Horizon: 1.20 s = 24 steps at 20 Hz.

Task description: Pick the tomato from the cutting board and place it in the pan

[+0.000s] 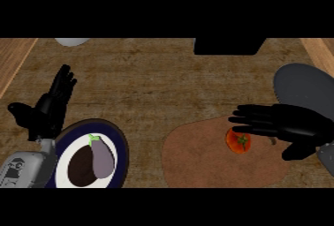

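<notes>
Dim, even light with faint soft shadows and no glare.

Cutting board (215,161) lies at lower centre-right of the counter (157,84), with the tomato (239,141) on its right part, beneath the fingers of the right hand (287,126). Pan (305,88) sits to the right of and behind the board, at the right edge of the view. Plate (117,145) lies left of the board near the lower edge, carrying an eggplant (102,156); the left hand (49,108) rests just behind and left of the plate.
</notes>
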### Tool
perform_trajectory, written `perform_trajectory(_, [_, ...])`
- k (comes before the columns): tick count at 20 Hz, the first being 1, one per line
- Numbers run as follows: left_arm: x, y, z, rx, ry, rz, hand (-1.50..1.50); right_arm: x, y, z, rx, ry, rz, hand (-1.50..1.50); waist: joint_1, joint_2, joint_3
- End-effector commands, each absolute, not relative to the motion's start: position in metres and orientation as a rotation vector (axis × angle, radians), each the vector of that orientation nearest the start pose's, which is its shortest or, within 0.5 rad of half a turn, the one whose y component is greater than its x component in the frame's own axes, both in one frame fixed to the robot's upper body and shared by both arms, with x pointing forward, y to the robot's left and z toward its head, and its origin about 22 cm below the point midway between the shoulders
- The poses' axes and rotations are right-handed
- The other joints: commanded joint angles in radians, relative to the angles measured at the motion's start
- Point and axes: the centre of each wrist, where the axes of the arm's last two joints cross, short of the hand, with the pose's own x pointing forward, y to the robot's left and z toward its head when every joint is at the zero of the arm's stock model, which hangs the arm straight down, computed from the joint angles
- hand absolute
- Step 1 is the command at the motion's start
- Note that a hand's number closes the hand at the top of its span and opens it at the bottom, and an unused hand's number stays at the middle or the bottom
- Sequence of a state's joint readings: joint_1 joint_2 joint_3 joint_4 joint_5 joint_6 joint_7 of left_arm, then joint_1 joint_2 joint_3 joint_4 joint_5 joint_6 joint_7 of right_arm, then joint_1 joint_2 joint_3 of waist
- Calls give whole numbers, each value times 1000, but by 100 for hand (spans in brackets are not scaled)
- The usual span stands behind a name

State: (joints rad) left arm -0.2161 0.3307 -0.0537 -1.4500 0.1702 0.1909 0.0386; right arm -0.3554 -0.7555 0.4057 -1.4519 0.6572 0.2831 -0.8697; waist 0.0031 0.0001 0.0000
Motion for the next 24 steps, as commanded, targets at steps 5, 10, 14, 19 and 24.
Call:
perform_trajectory(5, [302, 272, 48, 221, -1629, -47, 0, 294, -270, 89, 219, 2245, -2739, -150, -5, -1, 0])
perform_trajectory(10, [291, 274, 47, 219, -1611, -51, 0, 295, -270, 75, 279, 2127, -2828, -150, -1, -1, 0])
perform_trajectory(14, [300, 262, 44, 212, -1620, -35, 0, 304, -270, 55, 242, 2148, -2841, -150, -1, 0, 0])
perform_trajectory(19, [291, 279, 51, 198, -1610, -59, 0, 311, -245, 67, 290, 2112, -2842, -150, 0, -1, 0])
perform_trajectory(24, [290, 276, 58, 198, -1624, -34, 0, 305, -254, 51, 328, 2040, -2868, -150, 0, -1, 0])
